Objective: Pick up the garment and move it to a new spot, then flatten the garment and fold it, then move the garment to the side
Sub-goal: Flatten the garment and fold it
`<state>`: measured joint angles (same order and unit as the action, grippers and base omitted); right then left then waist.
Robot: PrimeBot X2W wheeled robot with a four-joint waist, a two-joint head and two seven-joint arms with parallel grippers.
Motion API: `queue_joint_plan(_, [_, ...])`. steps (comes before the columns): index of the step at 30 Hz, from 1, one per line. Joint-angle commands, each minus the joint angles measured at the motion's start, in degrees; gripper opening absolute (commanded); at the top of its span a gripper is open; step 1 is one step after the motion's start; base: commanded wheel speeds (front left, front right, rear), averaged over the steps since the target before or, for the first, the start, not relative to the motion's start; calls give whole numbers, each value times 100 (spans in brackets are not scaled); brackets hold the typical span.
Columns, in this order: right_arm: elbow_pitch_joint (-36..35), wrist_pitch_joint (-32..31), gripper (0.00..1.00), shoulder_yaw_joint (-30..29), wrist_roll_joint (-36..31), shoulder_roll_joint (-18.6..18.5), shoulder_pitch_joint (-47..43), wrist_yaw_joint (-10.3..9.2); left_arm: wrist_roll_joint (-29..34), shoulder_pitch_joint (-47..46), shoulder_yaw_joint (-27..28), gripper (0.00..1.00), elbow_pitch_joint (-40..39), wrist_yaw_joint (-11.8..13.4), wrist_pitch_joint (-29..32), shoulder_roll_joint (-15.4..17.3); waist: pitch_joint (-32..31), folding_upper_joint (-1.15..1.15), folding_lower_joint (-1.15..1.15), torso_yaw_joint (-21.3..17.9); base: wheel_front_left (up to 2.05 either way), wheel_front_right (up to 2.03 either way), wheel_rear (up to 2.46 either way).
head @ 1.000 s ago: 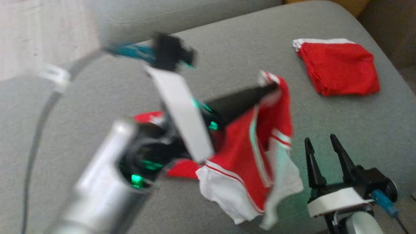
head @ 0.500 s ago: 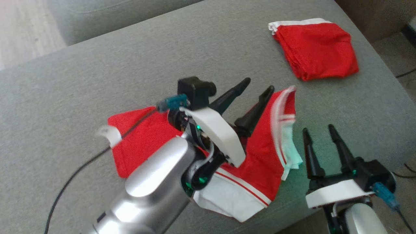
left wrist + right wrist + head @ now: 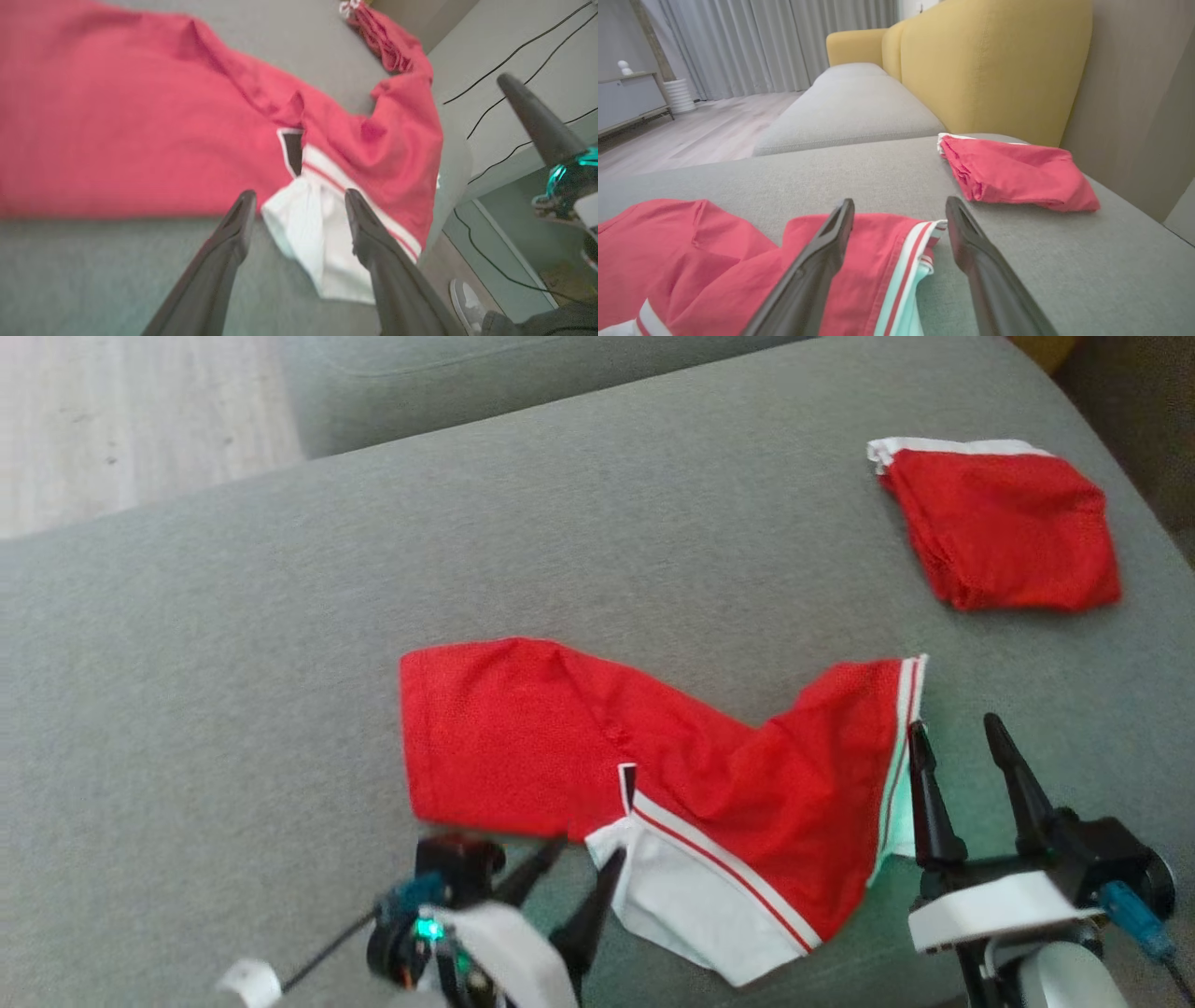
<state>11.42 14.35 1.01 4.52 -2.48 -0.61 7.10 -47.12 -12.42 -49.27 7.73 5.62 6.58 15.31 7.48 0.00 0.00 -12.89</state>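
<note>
Left gripper (image 3: 588, 849) and right gripper (image 3: 955, 723) are both spread wide and hold nothing. I have the left one at 6 o'clock of the red and white shorts (image 3: 728, 775), and the right one at 3 o'clock, by the striped edge. The shorts lie bumpy in the middle of the grey seat (image 3: 280, 663), so I think smoothing comes next. A folded red cloth (image 3: 1004, 532) rests well apart at 2 o'clock, too far to get in my way, I think.
</note>
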Motion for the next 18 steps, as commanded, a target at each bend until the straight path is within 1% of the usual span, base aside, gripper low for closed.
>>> queue_joint_plan(1, [-204, 65, 100, 113, -58, -40, 93, 39, -57, -157, 108, 100, -270, 19, 48, 69, 17, 0, 0, 108, 0, 0, 0])
queue_joint_plan(5, [-239, 65, 100, 135, -85, -40, 180, 39, -192, -5, 49, 100, -159, 4, 208, 133, 158, 0, 0, 185, 0, 0, 0])
queue_joint_plan(15, [-230, 65, 100, 181, -142, -40, 264, 39, -713, -2, 85, 100, 162, -336, 360, -135, 357, 0, 0, 93, 0, 0, 0])
queue_joint_plan(18, [-228, 65, 100, 190, -135, -40, 289, 39, -843, -33, 103, 100, 303, -397, 441, -188, 402, 0, 0, 41, 0, 0, 0])
